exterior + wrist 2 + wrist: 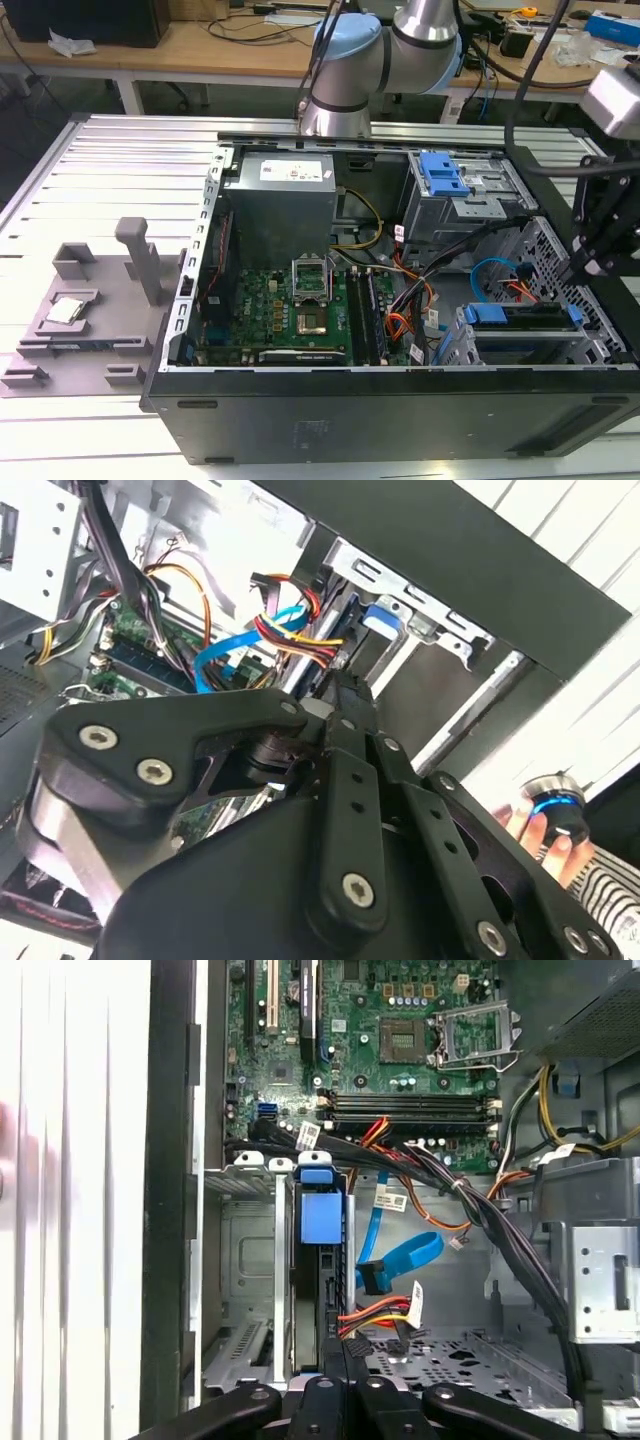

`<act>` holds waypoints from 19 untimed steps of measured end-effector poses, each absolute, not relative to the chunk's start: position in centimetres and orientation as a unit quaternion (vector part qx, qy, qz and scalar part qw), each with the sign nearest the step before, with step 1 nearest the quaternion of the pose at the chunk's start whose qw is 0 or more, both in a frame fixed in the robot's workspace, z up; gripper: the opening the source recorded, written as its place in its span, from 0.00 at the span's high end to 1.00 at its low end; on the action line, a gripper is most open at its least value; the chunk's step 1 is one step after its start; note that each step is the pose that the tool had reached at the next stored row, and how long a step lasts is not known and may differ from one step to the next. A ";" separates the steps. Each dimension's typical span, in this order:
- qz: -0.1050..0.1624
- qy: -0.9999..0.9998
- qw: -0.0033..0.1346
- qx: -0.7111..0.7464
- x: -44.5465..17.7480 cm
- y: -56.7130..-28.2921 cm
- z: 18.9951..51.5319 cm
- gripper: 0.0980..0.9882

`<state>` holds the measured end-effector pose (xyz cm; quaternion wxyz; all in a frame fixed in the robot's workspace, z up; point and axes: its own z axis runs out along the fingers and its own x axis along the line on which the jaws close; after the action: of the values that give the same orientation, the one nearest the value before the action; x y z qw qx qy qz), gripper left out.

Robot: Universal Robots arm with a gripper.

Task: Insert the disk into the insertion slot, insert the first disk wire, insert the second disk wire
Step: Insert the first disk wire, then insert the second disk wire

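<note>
I hold my gripper (345,1356) above the open case (400,420), at the drive cage. In both wrist views it is a stack of matte black links with round silver screw heads, narrowing to a slim tip. It is closed.

The disk (322,1222) sits straight ahead of my tip, seated in the slot (282,1280). It is a flat dark slab standing on edge, framed in smooth bright blue plastic with a squared handle at the end far from me. The slot's thin grey sheet-metal rails run along both of its sides.

A bundle of thin red, yellow and black wires (378,1312) comes in from one side and ends at a black plug right at my tip, by the near end of the disk. I cannot tell whether that plug is seated. A flat, glossy blue cable (410,1255) loops just beside the disk, its dark plug close to the disk's side. Whether they touch I cannot tell.

Beyond the disk lies the green board (400,1040), with a square socket in a silver frame and long black slots. Under me is a grey plate (450,1355) punched with round holes.

Behind me, outside the case, a person's hand (525,832) rests on a round knob (556,805) with a blue ring, near the ribbed pale table (100,170).
</note>
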<state>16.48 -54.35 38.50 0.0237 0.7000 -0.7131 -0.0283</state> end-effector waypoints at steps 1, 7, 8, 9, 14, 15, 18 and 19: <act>-0.028 -0.713 0.024 0.700 16.5 -54.3 38.6 0.99; -0.028 -0.713 0.024 0.700 16.5 -54.3 38.6 0.99; -0.028 -0.713 0.024 0.700 16.5 -54.3 38.6 0.99; -0.028 -0.713 0.024 0.700 16.5 -54.3 38.6 0.99; -0.028 -0.713 0.024 0.700 16.5 -54.3 38.7 0.99; -0.028 -0.713 0.024 0.700 16.5 -54.3 38.7 0.99; -0.028 -0.713 0.024 0.700 16.5 -54.3 38.7 0.92; -0.028 -0.713 0.024 0.700 16.5 -54.3 38.7 0.92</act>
<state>16.48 -54.35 38.72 0.0237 0.7000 -0.7131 -0.0283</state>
